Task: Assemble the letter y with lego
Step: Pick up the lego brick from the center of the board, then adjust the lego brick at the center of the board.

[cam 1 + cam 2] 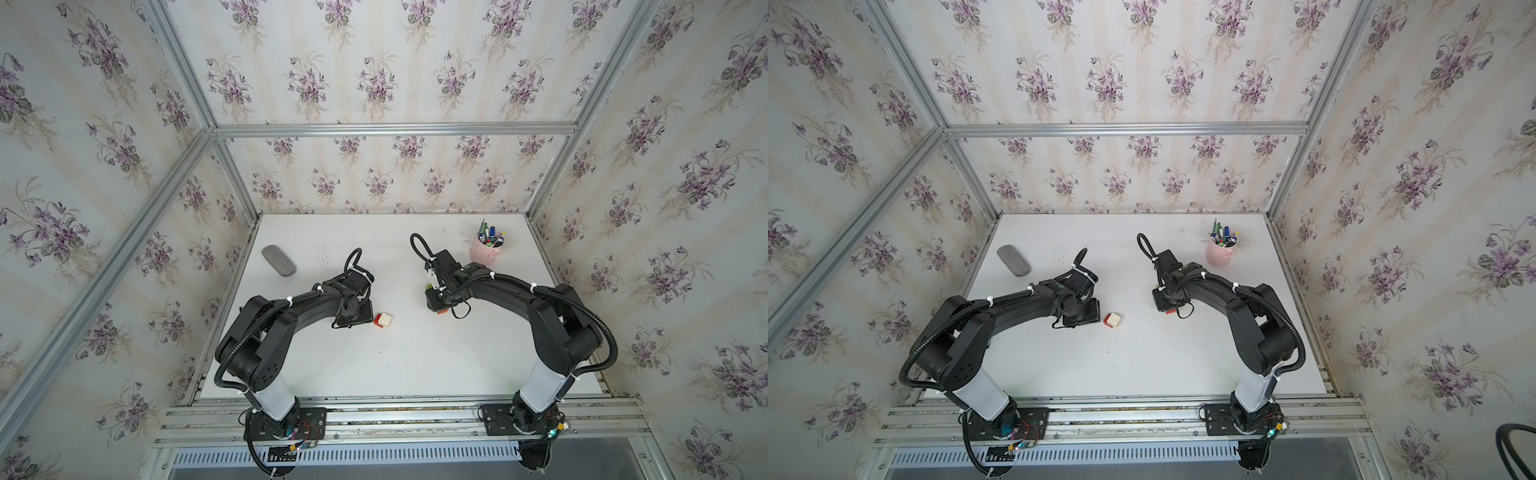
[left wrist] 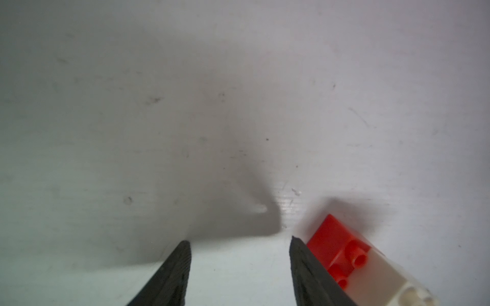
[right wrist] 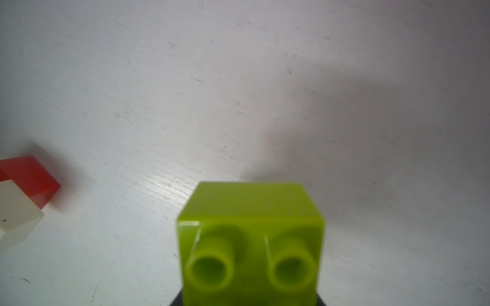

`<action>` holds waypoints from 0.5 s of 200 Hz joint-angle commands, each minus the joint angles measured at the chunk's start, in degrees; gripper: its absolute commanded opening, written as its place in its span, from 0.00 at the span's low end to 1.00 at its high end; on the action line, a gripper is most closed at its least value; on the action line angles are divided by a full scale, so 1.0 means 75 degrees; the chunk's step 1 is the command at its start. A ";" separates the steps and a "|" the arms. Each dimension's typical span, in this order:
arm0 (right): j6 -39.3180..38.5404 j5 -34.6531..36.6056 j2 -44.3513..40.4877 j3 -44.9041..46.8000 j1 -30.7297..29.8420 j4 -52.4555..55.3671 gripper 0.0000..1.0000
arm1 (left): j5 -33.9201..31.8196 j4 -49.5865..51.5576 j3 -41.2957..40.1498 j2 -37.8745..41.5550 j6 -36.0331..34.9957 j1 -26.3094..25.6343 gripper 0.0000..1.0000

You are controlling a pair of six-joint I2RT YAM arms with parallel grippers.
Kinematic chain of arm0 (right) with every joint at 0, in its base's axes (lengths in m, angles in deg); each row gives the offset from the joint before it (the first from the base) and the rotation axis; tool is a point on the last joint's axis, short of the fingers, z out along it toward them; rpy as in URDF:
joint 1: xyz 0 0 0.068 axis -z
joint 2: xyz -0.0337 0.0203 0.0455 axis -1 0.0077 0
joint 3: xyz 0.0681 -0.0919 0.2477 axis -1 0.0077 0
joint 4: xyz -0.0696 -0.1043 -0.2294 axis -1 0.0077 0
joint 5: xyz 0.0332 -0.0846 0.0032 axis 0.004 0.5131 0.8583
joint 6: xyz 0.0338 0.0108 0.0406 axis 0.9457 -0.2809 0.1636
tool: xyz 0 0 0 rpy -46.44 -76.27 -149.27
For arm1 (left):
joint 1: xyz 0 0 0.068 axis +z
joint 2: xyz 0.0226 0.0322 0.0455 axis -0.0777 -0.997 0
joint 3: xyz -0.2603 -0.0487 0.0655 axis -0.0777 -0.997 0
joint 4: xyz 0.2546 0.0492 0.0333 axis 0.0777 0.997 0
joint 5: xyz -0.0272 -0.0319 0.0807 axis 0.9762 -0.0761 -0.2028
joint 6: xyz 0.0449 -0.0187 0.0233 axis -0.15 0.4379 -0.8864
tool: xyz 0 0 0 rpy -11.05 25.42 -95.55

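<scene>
At the far left of the table (image 1: 415, 365) lies a grey pad (image 1: 279, 260), well apart from everything else.

The left arm (image 1: 291, 307) reaches in toward the middle. In its wrist view the left gripper (image 2: 240, 241) is released: the black fingers (image 2: 175, 273) stand apart with only bare table between them, low over the surface.

Just outside one finger lie a red brick (image 2: 328, 238) and a white brick (image 2: 384, 275), touching each other, with two red studs showing where they meet. In both top views this pair sits on the table near the middle, just beside the left gripper's head and between the two arms, with the white brick's studs facing up.

Further right, the right gripper (image 1: 438, 303) points down at the table. In its wrist view a green brick (image 3: 250, 227) fills the spot at its tip, with two studs facing the camera. The jaws are clenched on the green brick, though the fingers themselves are almost wholly hidden behind it. A sliver of red shows under this gripper's head in both top views; I cannot tell what it is.

At the far right back stands a pink cup (image 1: 484, 253) holding pens (image 1: 490, 237).
</scene>
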State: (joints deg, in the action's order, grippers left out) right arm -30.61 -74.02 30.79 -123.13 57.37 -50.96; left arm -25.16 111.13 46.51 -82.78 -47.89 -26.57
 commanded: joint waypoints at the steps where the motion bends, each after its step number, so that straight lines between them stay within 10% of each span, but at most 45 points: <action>1: 0.0140 -0.0126 -0.0062 0.0032 -0.0009 -0.0049 0.31 | 0.0181 -0.0038 0.0046 -0.0159 0.0008 -0.0057 0.57; 100: 0.0466 -0.0893 -0.0152 -0.0196 -0.0312 -0.0175 0.26 | 0.0576 -0.0121 -0.0391 0.0191 0.0320 -0.0484 0.57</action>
State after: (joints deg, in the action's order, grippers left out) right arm -28.77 -78.81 29.72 -123.96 55.58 -51.40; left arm -23.89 107.17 44.19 -81.40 -47.23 -29.87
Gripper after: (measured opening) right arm 0.339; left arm 0.570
